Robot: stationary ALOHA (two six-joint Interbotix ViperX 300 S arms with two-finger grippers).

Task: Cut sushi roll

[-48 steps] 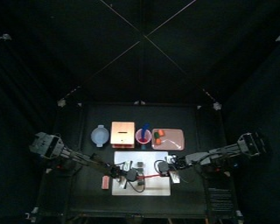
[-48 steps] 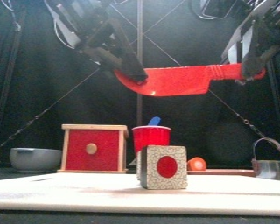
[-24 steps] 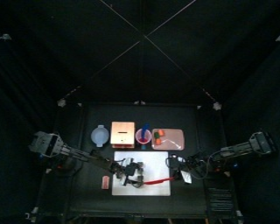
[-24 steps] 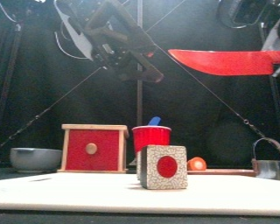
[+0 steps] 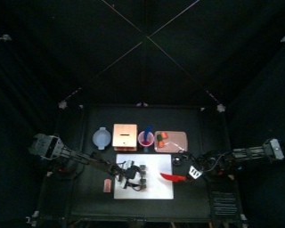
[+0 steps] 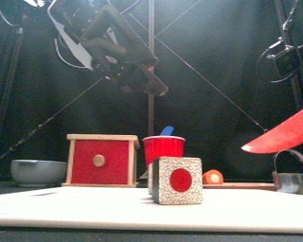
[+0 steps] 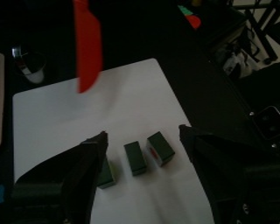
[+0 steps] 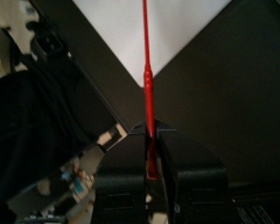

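Lying on one white board [image 7: 73, 114], three sushi roll slices [image 7: 136, 157] sit below the wide-spread left pincer [image 7: 143, 149]; right pincer [image 8: 150, 131] clamps one red knife [image 8: 145, 44].

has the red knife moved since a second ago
Yes. In the front view the red knife has swung right and down, from above the red cup toward the white board.

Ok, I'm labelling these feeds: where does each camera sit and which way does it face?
Top: high overhead, facing down at a slant toward the back; both arms reach in, left end effector and right end effector at the white board.
Front: table height at the front edge, looking level across; left arm hangs above, red knife at right.
Left wrist: on the left arm, looking between its open jaws at the sushi slices.
Right wrist: on the right arm, looking along the red knife it grips.
Shared: all four show the red knife.
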